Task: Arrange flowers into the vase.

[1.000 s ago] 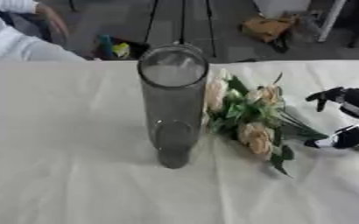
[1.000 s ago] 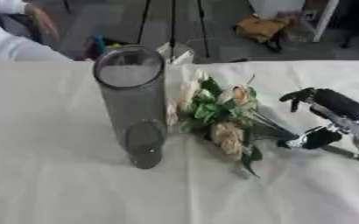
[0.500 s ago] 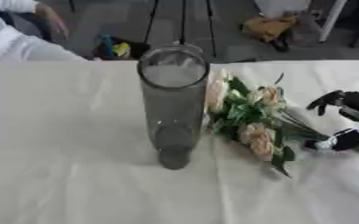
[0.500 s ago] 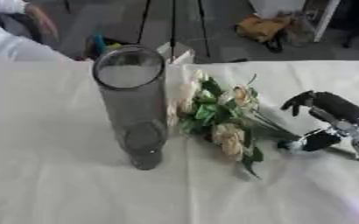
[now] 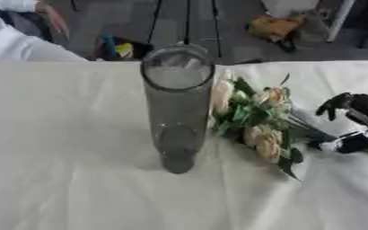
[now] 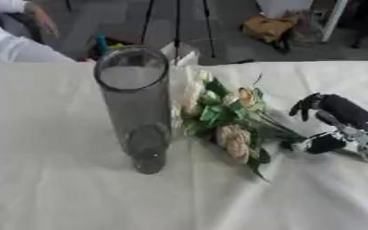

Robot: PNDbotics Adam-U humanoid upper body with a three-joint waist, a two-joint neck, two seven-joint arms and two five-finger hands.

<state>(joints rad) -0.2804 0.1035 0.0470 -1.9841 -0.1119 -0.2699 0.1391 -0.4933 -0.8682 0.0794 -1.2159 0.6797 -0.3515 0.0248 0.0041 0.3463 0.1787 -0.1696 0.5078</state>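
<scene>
A tall clear glass vase [image 5: 175, 108] stands upright near the middle of the table with nothing in it. Just to its right lies a bunch of cream and peach flowers [image 5: 256, 121] with green leaves, blooms toward the vase and stems pointing right. My right hand [image 6: 336, 123] is at the stem end of the bunch, its fingers curved above the stems and its thumb low beside them; whether it touches the stems is unclear. My left hand is out of sight.
A cream cloth [image 5: 61, 179] covers the table. Beyond the far edge, a person in white [image 5: 14, 45] sits at the upper left, with small objects [image 5: 116, 47] and a brown item [image 5: 273, 27] on the dark floor.
My right hand has lowered slightly toward the flower stems. The vase and flowers have stayed where they were.
</scene>
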